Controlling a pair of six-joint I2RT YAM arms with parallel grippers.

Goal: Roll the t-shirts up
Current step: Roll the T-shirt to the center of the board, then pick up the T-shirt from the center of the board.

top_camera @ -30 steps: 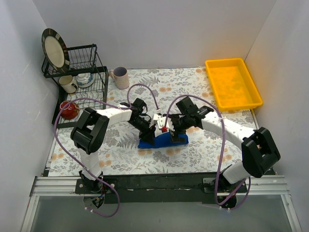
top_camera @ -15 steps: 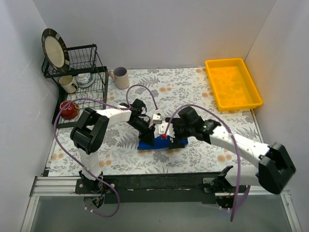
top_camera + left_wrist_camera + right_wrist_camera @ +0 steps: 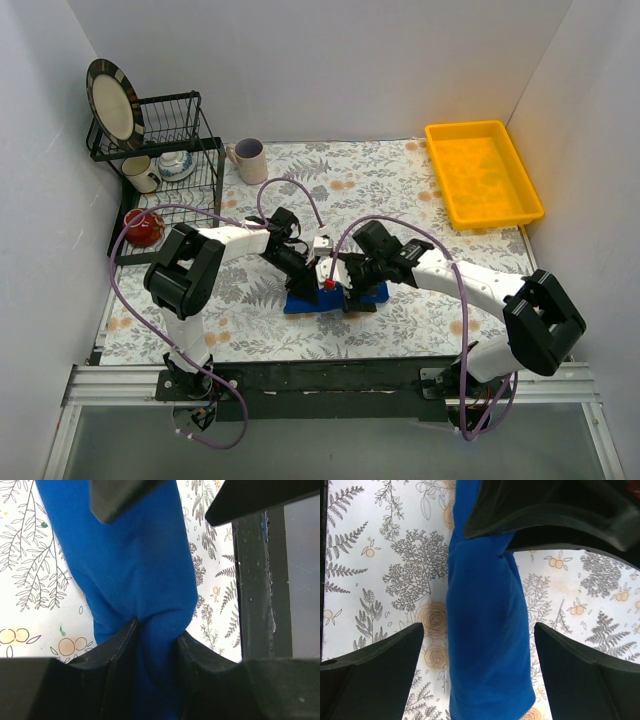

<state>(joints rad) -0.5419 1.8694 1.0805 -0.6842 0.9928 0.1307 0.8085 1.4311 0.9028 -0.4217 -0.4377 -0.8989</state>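
Observation:
One royal-blue t-shirt (image 3: 362, 294) lies as a short rolled bundle on the floral mat, near the front middle. My left gripper (image 3: 304, 281) is shut on the roll's left end; in the left wrist view the blue fabric (image 3: 130, 560) is pinched between my left gripper's (image 3: 157, 640) fingers. My right gripper (image 3: 347, 291) is open above the roll's middle, close to the left one. In the right wrist view its fingers (image 3: 370, 665) straddle the roll (image 3: 485, 680) without touching it. No lettering or graphic shows.
A yellow tray (image 3: 483, 173) stands at the back right. A black dish rack (image 3: 160, 150) with a plate (image 3: 110, 100) and cups is at the back left, a mug (image 3: 247, 158) beside it and a red cup (image 3: 143, 228) below. A black rail (image 3: 330, 378) runs along the front edge.
My right gripper has moved left along the roll, closer to the left gripper. The left gripper has kept its hold on the roll's left end.

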